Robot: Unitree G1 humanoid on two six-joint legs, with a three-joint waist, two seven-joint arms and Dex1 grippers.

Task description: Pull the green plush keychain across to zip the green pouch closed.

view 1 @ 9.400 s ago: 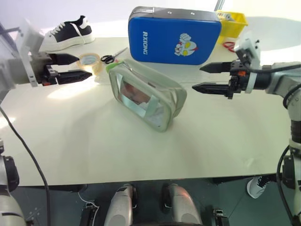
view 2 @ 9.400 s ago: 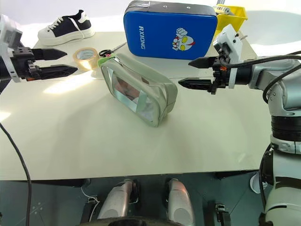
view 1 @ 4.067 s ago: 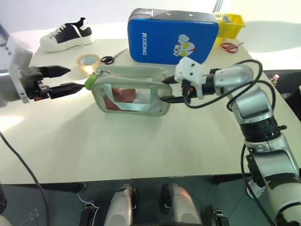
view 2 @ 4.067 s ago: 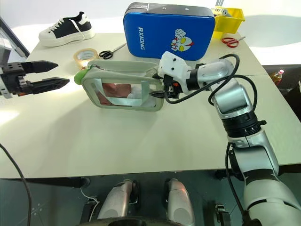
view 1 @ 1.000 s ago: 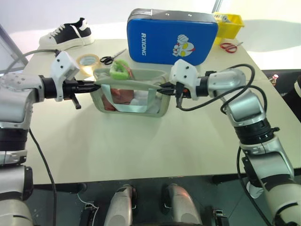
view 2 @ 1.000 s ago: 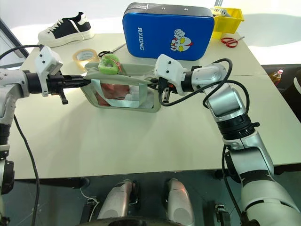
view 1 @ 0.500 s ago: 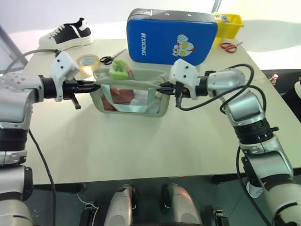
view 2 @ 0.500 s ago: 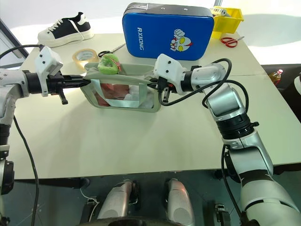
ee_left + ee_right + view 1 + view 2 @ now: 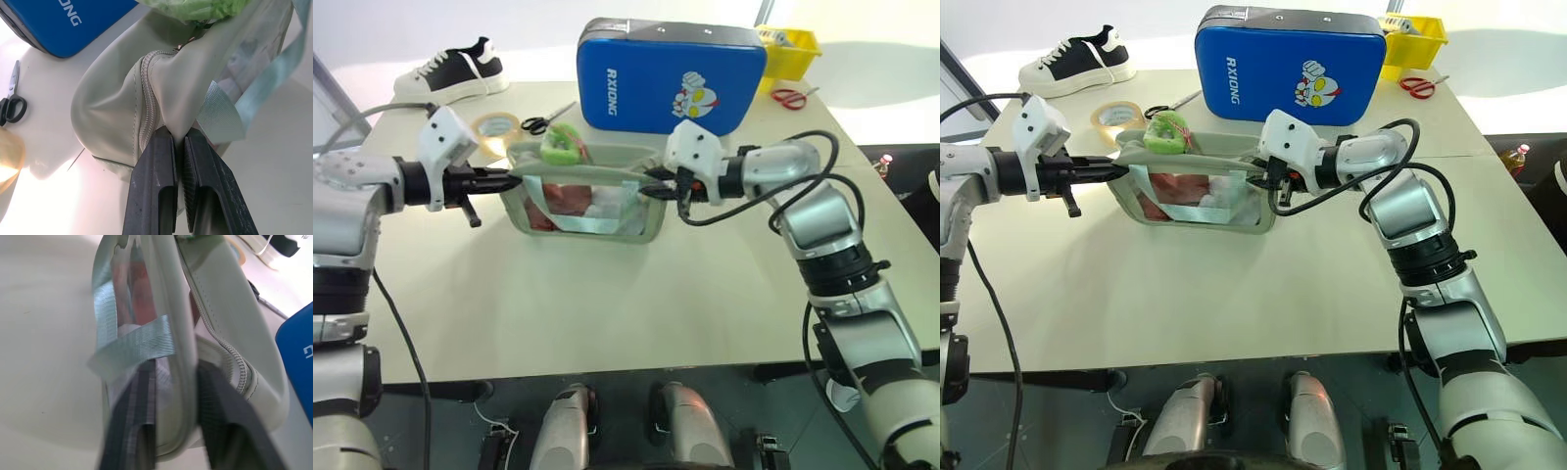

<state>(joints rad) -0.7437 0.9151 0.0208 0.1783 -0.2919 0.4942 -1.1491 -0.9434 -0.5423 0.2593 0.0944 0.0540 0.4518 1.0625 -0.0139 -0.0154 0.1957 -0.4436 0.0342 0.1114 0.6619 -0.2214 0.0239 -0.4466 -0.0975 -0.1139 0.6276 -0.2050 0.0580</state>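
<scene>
A pale surface [image 9: 607, 294] carries the green pouch [image 9: 587, 196] near its middle, standing on its long edge with a clear side toward the camera and red and white contents visible through it. Behind the pouch stands a large blue case [image 9: 671, 76]. Farther back lie a black-and-white shoe [image 9: 455, 69], a roll of tape [image 9: 496, 127], black-handled scissors [image 9: 543, 119], a yellow bin [image 9: 793, 44] and red-handled scissors [image 9: 790, 97]. The floor beyond the surface is white and brightly lit.

The green plush keychain [image 9: 564, 144] sits on top of the pouch, toward the end held by the left arm; a touch of pink shows on it.

The left tool [image 9: 178, 147] is clenched on a fold of pale green fabric at the pouch's end, just beside the zipper [image 9: 146, 103]; its two black fingers [image 9: 156, 196] are pressed together with the fabric pinched between them.

The right tool [image 9: 173, 396] is at the opposite end of the pouch. Its fingers [image 9: 132, 426] stand apart, one on each side of the pouch's end wall, with the woven strap [image 9: 137, 345] crossing in front. Whether they press the wall or merely straddle it cannot be told.
</scene>
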